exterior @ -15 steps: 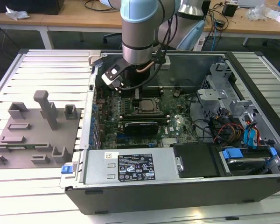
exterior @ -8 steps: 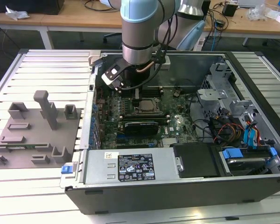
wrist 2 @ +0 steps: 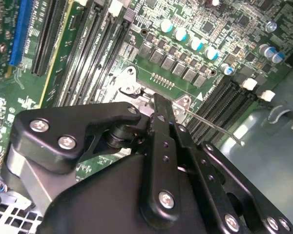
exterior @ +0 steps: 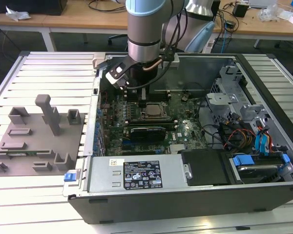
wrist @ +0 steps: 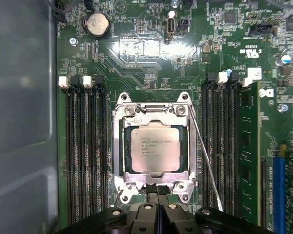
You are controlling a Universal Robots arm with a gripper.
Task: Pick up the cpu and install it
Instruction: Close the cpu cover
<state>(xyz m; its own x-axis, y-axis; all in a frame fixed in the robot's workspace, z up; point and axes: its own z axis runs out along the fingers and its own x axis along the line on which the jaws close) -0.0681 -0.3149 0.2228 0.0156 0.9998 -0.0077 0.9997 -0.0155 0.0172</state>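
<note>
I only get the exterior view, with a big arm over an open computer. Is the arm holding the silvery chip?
Observer: No. In the first wrist view the cpu lies flat inside the socket frame.
Operator: So what is the claw doing?
Observer: The gripper is shut with nothing in it, its tips at the frame's edge beside the chip.
Operator: Anything else by the socket?
Observer: A thin wire lever runs slanting along one side of it.
</note>
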